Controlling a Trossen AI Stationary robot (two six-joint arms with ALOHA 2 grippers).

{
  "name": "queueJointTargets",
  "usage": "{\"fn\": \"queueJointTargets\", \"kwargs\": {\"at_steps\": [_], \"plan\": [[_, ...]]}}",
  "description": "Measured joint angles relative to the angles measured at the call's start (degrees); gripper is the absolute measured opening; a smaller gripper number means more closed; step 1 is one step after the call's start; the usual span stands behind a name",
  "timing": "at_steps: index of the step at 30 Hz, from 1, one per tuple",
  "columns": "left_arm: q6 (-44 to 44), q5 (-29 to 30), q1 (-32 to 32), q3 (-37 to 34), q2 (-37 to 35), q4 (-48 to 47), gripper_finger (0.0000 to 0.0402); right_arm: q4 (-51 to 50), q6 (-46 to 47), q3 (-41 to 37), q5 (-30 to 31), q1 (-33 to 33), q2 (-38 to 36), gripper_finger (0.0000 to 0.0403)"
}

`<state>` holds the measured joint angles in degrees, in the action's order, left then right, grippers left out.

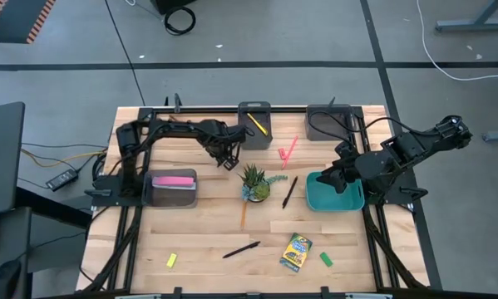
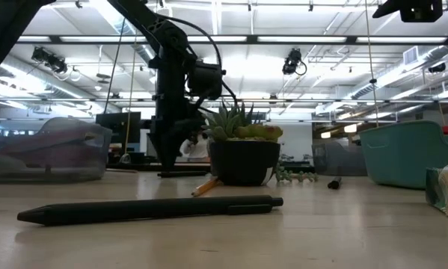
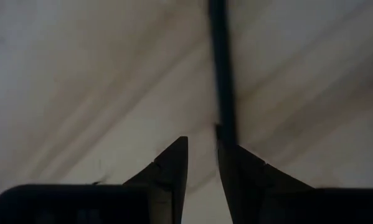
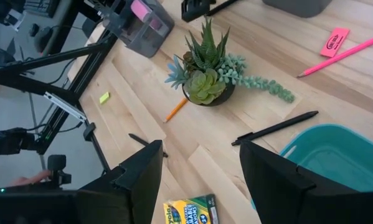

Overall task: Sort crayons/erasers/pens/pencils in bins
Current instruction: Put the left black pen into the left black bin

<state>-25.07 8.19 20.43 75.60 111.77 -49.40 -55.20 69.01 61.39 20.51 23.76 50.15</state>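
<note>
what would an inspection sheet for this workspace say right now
surface: wooden table
job's things: crayon box, pink pencil and green eraser loose; yellow pen in dark grey bin
clutter: potted plant; pink bar in grey bin
grippers: left gripper narrowly open, low at a black pen; right gripper open above teal bin
cables: cables on the floor, left
surroundings: grey floor, desk at left, ceiling lights

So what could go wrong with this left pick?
The black pen lines up with one finger of the left tool, not the narrow gap, so it may be pushed or missed. The potted plant stands close by and could be brushed. Right tool waits over the teal bin.
</note>
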Motion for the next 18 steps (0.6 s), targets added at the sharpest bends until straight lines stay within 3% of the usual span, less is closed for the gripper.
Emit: {"fn": "queueJointTargets", "kwargs": {"at_steps": [7,18], "plan": [[0.4,-1.4,1.6,0.0,0.0,0.2,0.0097,0.0,0.1,0.0,-0.3,0.0,0.0,0.0222],[-1.2,-3.4,-1.1,-3.8,0.0,2.8,0.0099,-1.0,-0.2,0.0,-0.5,0.0,0.0,0.0222]]}}
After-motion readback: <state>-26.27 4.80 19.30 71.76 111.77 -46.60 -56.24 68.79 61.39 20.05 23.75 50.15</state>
